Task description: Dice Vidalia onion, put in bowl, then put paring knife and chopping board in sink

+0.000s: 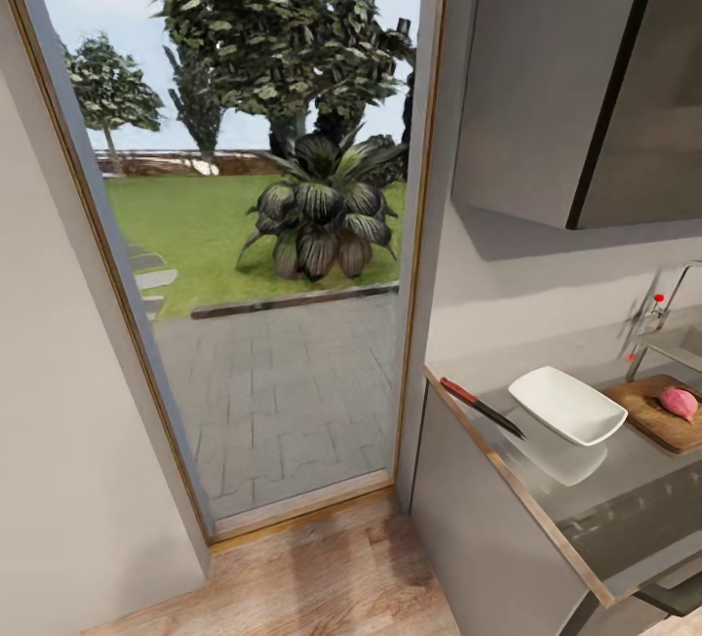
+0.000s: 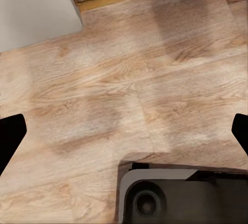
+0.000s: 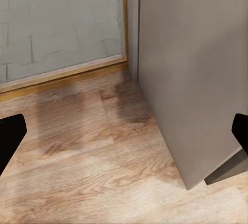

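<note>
Floor planks [image 1: 322, 568] are sitting closest in the head view, running up to a glass door [image 1: 263, 324] with garden behind. Counter [image 1: 546, 509] is showing along the right side. Knife [image 1: 482, 407] is lying near the counter's door-end edge, just beside the bowl [image 1: 567, 405]. Board [image 1: 661, 409] is sitting past the bowl toward the sink end, cut off by the frame edge. Onion [image 1: 679, 403] is resting whole on the board, so it looks like step one is done; dicing, filling the bowl and sinking knife and board are all left. Bowl is looking empty. Tap [image 1: 663, 316] with its red knob is partly showing behind the board; the basin itself is cut off.

Left wrist view: left gripper [image 2: 124, 133] is pointing down at bare floor, dark fingertips [image 2: 10, 136] sitting wide apart at both frame edges, holding nothing. Part of the robot base [image 2: 181, 195] is showing below.

Right wrist view: right gripper [image 3: 124, 133] is likewise spread wide and empty, looking at floor, the door sill and a grey cabinet side [image 3: 196, 69].
</note>
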